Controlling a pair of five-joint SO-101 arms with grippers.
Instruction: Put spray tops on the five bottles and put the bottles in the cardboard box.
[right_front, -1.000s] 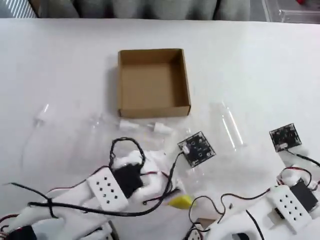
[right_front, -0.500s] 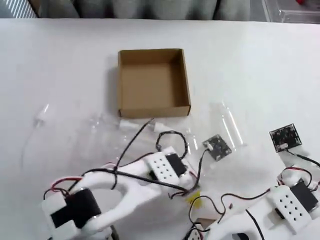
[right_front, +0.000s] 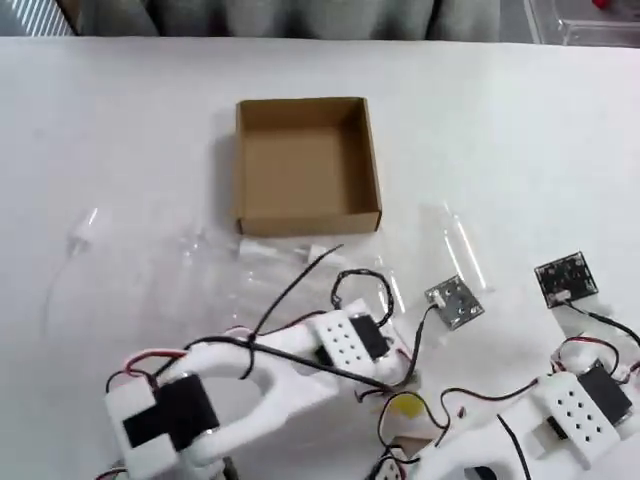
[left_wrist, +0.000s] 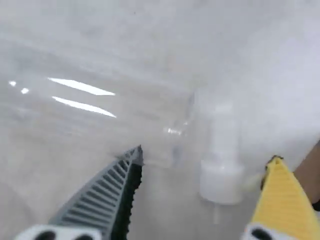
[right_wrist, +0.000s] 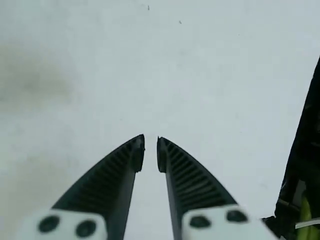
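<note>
The white worktop (right_front: 520, 120) carries an open cardboard box (right_front: 307, 215) set toward the far middle, its mouth facing up. In front of the box the left arm (right_front: 250, 375) bends across the near side of the worktop, trailing black cable, and the right arm (right_front: 560, 415) sits low at the near right corner. A clear bottle (right_front: 462, 255) lies on its side just right of the box's front corner, apart from it. Two white spray tops (right_front: 262, 250) lie in a row close to the box's front wall, and a third spray top (right_front: 82, 230) with its thin tube lies well off to the left. In the left wrist view the left end effector (left_wrist: 205, 155) is spread wide, one grey finger and one yellow, with a white pump head (left_wrist: 220, 175) standing between them and a second clear bottle (left_wrist: 95, 115) lying just beyond the grey finger. The right end effector (right_wrist: 150, 142) has its fingers pressed nearly together over bare worktop, pinching nothing.
</note>
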